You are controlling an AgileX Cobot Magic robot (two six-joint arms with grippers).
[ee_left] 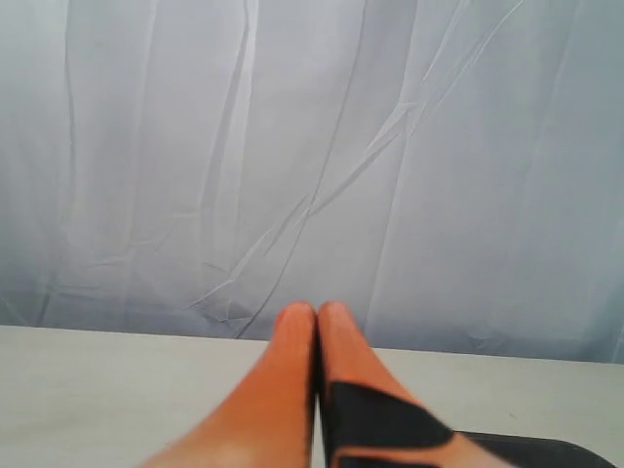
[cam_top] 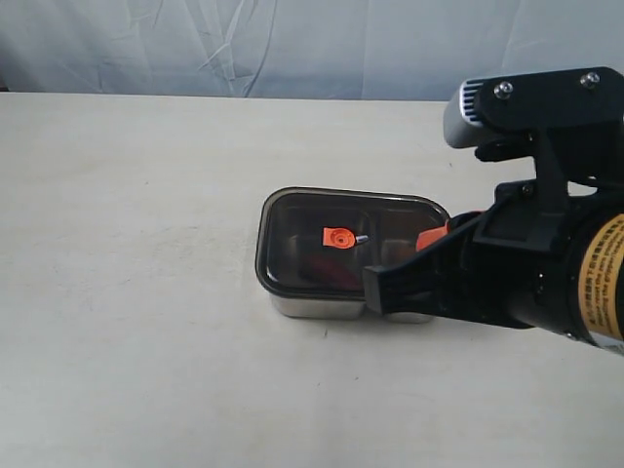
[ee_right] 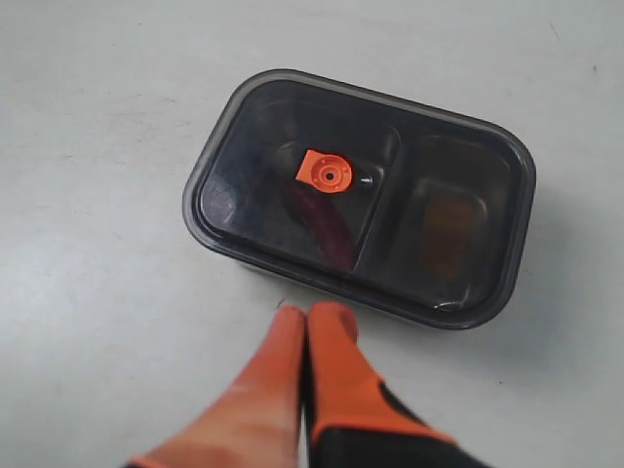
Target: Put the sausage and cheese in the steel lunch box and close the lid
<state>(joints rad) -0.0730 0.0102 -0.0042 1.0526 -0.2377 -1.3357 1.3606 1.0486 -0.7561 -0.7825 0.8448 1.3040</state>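
The steel lunch box stands mid-table with the dark translucent lid lying on top of it, orange valve tab at its centre. Through the lid a dark red sausage shows dimly in one compartment. A dull orange cheese shows in the other. My right gripper is shut and empty, its orange fingertips high above the table, apart from the rim. My left gripper is shut on nothing and faces the backdrop, away from the box.
The white table spreads wide on the left of the box. A wrinkled grey-blue curtain hangs along its far edge. My right arm's black body fills the right side of the exterior view and hides the box's right end.
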